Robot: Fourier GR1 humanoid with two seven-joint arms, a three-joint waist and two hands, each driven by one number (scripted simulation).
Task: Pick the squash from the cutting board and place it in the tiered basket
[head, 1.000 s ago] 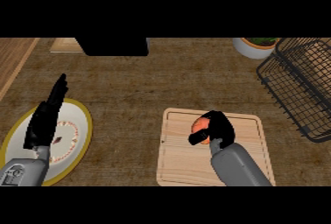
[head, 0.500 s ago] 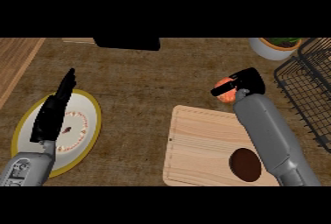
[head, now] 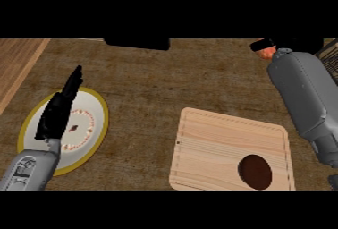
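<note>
The squash (head: pixel 266 53) shows only as a small orange patch at the top right, beneath my right hand (head: pixel 263 44), whose black fingers curl round it. The hand and squash are raised well beyond the far right corner of the wooden cutting board (head: pixel 218 147), which now carries only a dark oval object (head: pixel 255 171). My grey right forearm (head: pixel 305 96) hides most of what lies beyond. Of the tiered basket, just a sliver of dark wire (head: pixel 332 48) shows at the right edge. My left hand (head: pixel 59 112) rests open, fingers straight, over the plate.
A white plate with a yellow rim (head: pixel 92 134) lies at the left under my left hand. A black object (head: pixel 137 43) sits at the counter's far edge. A lighter wooden strip (head: pixel 16 67) runs along the left side.
My right hand has lifted the squash off the cutting board and carried it up and to the right, toward the basket. The view has shifted slightly to the left. The left hand stays over the plate.
</note>
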